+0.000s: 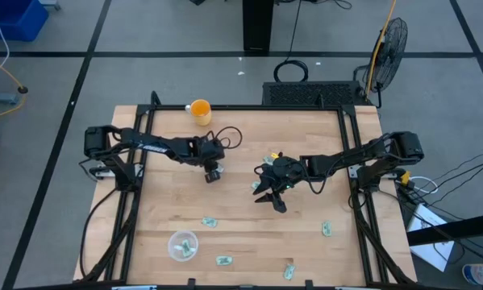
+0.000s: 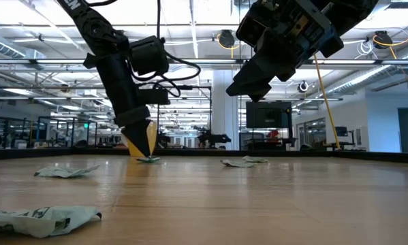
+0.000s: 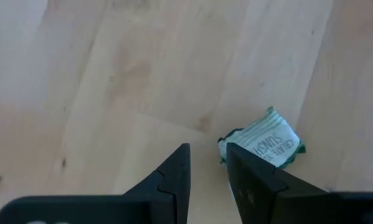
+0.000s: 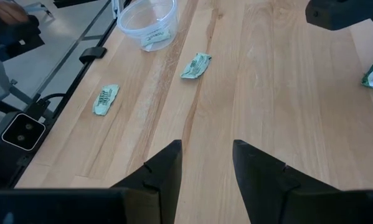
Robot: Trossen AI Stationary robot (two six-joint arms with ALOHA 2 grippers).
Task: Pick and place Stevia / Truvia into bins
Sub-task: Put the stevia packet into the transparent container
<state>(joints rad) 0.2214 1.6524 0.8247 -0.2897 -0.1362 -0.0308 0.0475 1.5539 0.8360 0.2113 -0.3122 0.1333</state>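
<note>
Several green-and-white sachets lie flat on the wooden table: one (image 1: 210, 221) near the clear cup (image 1: 182, 246), which has a sachet inside, others (image 1: 223, 260) (image 1: 289, 271) (image 1: 326, 229) toward the near edge. My left gripper (image 3: 208, 155) stands low over the table's middle, fingers narrowly open and pointing down. A crumpled sachet (image 3: 264, 144) lies just outside one finger, not between them; the low view shows it (image 2: 148, 159) at the fingertips. My right gripper (image 4: 208, 152) is open, raised above the table (image 2: 258, 82), right of centre. My left gripper: one fingertip (image 3: 236, 158) stands against the edge of the crumpled sachet (image 3: 226, 144), which lies flat on the table outside the gap. Whether the finger touches it, I cannot tell.
A yellow cup (image 1: 200, 110) stands at the far edge. A small yellow-green item (image 1: 272, 155) lies beside the right wrist. Black frame rails (image 1: 136, 161) run along the table's left and right sides. Bare wood lies between the two grippers and the cup.
</note>
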